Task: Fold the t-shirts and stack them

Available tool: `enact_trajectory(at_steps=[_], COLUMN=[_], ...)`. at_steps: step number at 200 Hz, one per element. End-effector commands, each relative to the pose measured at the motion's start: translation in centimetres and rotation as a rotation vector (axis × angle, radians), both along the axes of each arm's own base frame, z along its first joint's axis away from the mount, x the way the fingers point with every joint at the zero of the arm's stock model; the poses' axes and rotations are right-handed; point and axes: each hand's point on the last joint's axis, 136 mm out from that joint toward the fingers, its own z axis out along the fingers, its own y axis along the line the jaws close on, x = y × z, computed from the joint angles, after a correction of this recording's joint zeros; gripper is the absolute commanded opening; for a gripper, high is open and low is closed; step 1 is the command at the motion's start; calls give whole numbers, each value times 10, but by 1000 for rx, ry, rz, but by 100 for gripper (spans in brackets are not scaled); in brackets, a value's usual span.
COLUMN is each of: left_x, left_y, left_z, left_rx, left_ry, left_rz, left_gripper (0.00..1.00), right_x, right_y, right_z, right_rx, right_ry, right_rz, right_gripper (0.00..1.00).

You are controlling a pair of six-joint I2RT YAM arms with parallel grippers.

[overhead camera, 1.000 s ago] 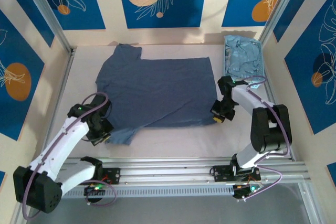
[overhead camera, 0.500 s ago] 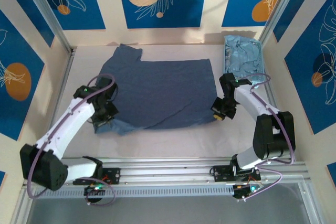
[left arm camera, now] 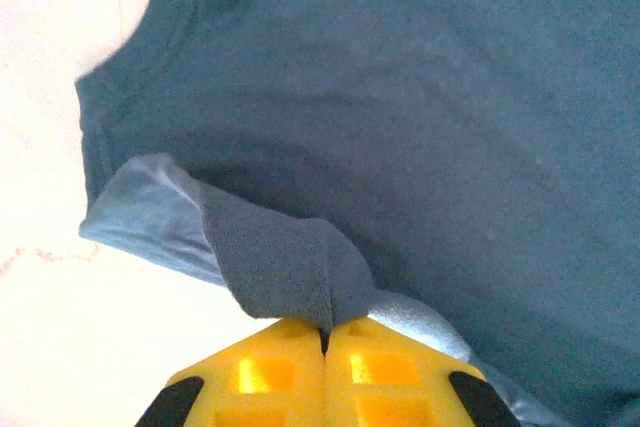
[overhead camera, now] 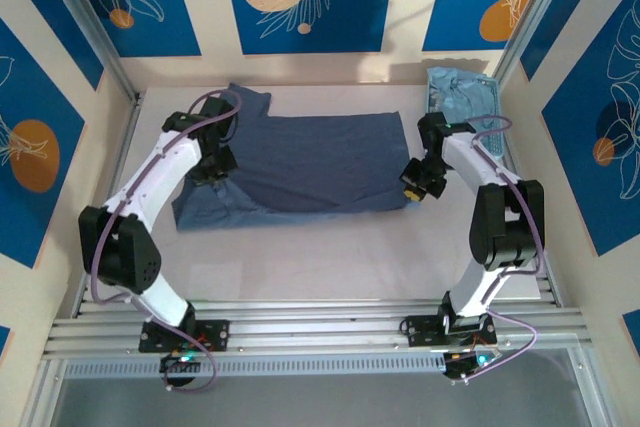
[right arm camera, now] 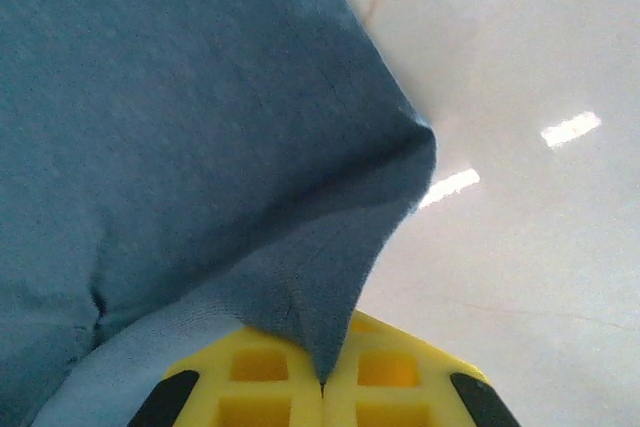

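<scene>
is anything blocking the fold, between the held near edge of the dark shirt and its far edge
Nothing visible. The left gripper and right gripper pinch the dark shirt; only its own flat cloth lies beyond. The basket sits off right.

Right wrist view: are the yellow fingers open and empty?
No, the fingers are pressed together, pinching a corner of the dark slate-blue t-shirt.

The right gripper (right arm camera: pixel 322 382) had its yellow jaws pinched together on a corner of the dark slate-blue t-shirt (right arm camera: pixel 180 127), which spread up and left of the gripper. Pale table (right arm camera: pixel 520 247) lay to the gripper's right.
</scene>
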Motion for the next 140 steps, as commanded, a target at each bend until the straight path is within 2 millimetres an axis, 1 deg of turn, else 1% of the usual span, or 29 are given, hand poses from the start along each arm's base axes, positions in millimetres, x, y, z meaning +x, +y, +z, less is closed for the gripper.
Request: enact_trajectory(at_steps=[1, 31, 66, 92, 140], left_x=[22, 43, 59, 67, 75], left_y=[15, 18, 20, 20, 33], left_z=[9, 7, 1, 3, 5], left_rx=[74, 92, 94, 101, 149], left_ry=[-36, -55, -40, -45, -41], left_rz=[-46, -78, -94, -98, -78], left_gripper=[0, 0, 0, 0, 0], right_x=[6, 14, 21, 26, 40], right_y=[-2, -3, -1, -3, -8], right_z=[1, -3, -4, -3, -1], right_rx=[-3, -6, 1, -7, -22], right_ry=[26, 40, 43, 37, 35], right_rz=[-18, -37, -50, -58, -71], right_gripper=[0, 0, 0, 0, 0])
